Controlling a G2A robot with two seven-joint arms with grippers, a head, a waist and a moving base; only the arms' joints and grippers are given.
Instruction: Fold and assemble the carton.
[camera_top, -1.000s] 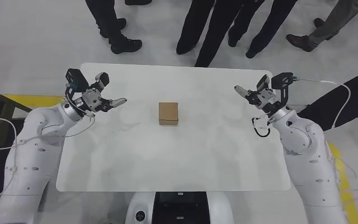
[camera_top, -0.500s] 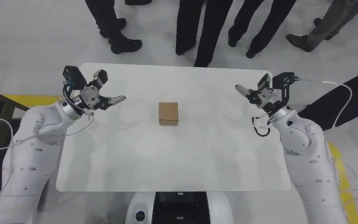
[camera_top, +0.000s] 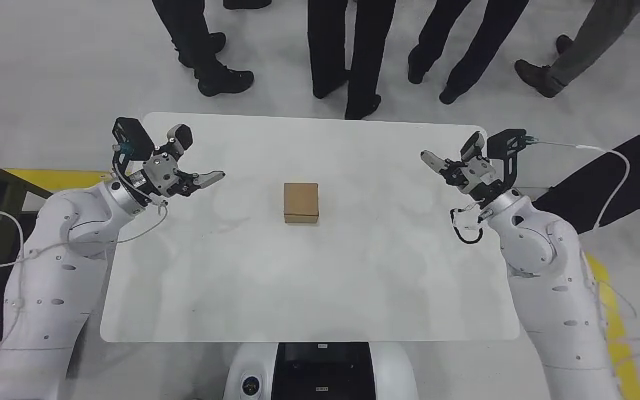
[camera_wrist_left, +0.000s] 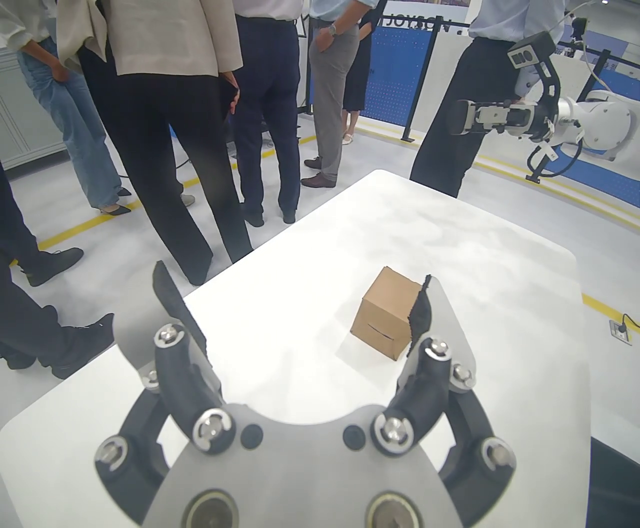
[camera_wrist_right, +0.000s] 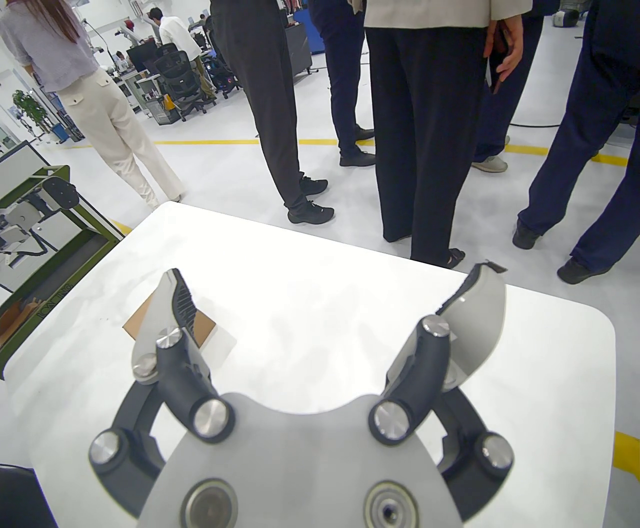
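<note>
A small brown carton stands closed as a cube near the middle of the white table. My left gripper hovers over the table's left edge, open and holding nothing, well apart from the carton. My right gripper hangs over the right edge, also open with nothing between its fingers. In the right wrist view the carton lies far off, partly hidden behind one fingertip. The left wrist view shows the open left gripper and, farther away, the right gripper.
Several people stand beyond the far edge of the table. A green cart stands off the table's left side. Bare white tabletop surrounds the carton on every side.
The left gripper has barely moved since the earliest frame. The right arm and the carton have stayed put.
</note>
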